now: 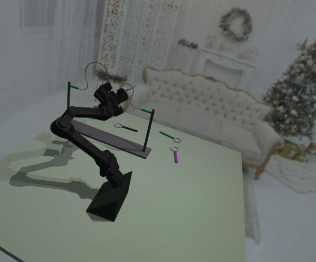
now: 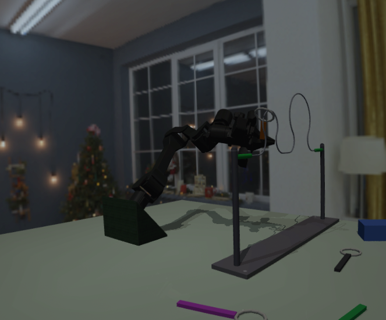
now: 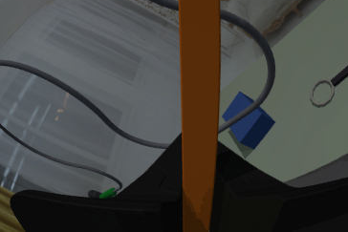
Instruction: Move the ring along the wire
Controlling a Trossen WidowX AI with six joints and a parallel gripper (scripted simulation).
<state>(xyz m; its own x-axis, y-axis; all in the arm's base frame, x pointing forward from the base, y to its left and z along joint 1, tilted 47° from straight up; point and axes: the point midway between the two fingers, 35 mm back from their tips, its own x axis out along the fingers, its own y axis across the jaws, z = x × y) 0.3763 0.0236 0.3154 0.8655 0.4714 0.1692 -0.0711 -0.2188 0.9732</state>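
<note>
My gripper point(image 1: 123, 92) point(image 2: 258, 137) point(image 3: 193, 140) is shut on the lower end of the orange handle point(image 1: 127, 89) point(image 2: 262, 130) point(image 3: 198, 67). The handle leans well over. Its grey ring point(image 1: 132, 86) point(image 2: 265, 115) is up on the small loop of the thin grey wire point(image 1: 96, 63) point(image 2: 300, 103) point(image 3: 257, 38), above the green part point(image 1: 146, 110) point(image 2: 244, 155) at the nearer post point(image 1: 148, 129) point(image 2: 235, 206). I cannot tell whether the ring touches the wire. The other green part point(image 1: 74, 86) point(image 2: 318, 149) point(image 3: 105, 193) is at the far post point(image 1: 68, 95) point(image 2: 322, 182).
The posts stand on a dark baseplate point(image 1: 110, 137) point(image 2: 282, 242). Spare rings lie on the table: a black-handled one point(image 1: 125, 127) point(image 2: 343, 262) point(image 3: 324, 93), a green-handled one point(image 1: 169, 136) point(image 2: 353, 312) and a purple-handled one point(image 1: 175, 155) point(image 2: 206, 308). A blue block point(image 2: 380, 229) point(image 3: 250, 119) lies behind the plate.
</note>
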